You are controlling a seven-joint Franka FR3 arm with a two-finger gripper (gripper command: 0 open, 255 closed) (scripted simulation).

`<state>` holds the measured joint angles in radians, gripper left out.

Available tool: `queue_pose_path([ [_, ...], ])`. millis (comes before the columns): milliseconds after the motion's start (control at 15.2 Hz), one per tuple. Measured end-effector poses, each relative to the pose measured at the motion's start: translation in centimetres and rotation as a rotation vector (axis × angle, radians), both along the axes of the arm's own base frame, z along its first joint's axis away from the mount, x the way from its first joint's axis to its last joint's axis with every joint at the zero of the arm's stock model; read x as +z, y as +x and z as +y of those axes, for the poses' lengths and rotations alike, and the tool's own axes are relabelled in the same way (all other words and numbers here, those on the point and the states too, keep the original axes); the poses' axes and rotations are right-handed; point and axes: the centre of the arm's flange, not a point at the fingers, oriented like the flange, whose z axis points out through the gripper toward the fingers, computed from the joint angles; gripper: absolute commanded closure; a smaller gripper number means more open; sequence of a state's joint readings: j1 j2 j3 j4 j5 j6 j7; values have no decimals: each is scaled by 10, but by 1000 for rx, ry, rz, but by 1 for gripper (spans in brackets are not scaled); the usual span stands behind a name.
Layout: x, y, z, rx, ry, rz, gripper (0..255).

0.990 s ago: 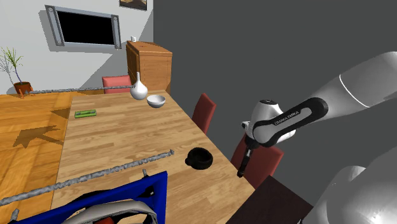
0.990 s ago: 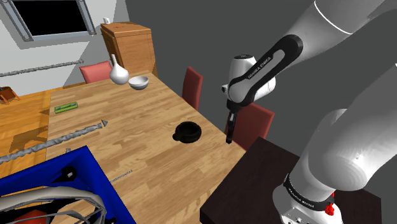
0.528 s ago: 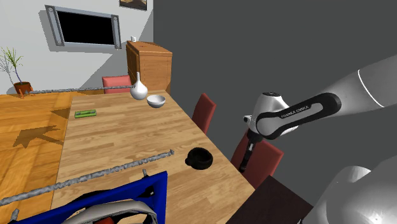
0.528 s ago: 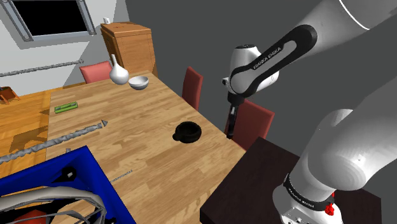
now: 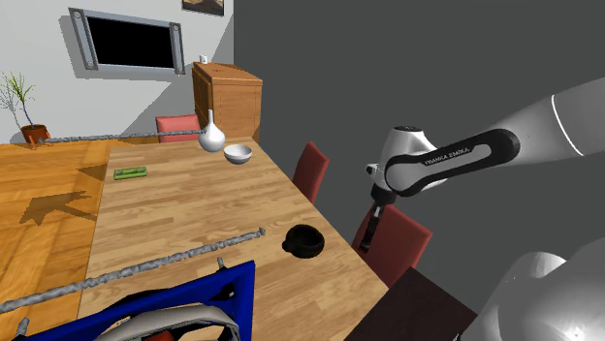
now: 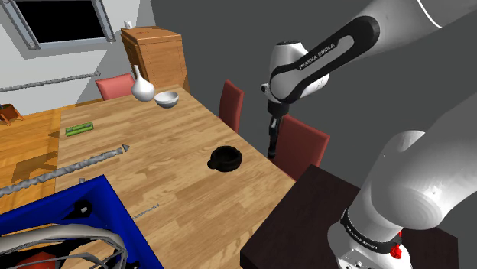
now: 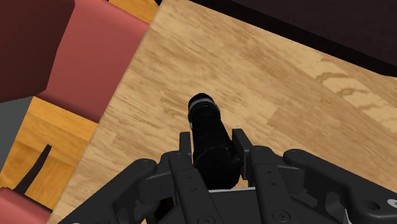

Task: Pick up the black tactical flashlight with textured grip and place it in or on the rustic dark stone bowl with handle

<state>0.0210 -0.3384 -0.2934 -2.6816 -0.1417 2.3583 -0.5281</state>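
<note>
Since a second ago the gripper [image 7: 212, 145] has risen. Its jaws are clamped on the black flashlight [image 7: 207, 121], which hangs head-down over the wooden table [image 7: 280, 83] near its edge, short of the dark bowl [image 5: 305, 240]. The white forearm [image 5: 456, 160] lies roughly level, hand pointing down.

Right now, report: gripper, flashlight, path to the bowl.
Gripper shut on black flashlight, raised off the table. Dark bowl sits near the table edge. Nothing seen between them; red chair close below.
</note>
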Motion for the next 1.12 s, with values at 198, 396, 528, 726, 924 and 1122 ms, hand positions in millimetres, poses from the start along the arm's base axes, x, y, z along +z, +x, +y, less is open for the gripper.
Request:
queue_pose_path([
  [198, 6, 35, 11, 0, 0, 0, 255],
  [396, 14, 72, 21, 0, 0, 0, 255],
  [528, 20, 100, 29, 0, 0, 0, 255],
  [726, 26, 137, 40, 0, 0, 0, 255],
  [924, 33, 172, 51, 0, 0, 0, 255],
  [1122, 41, 212, 61, 0, 0, 0, 255],
])
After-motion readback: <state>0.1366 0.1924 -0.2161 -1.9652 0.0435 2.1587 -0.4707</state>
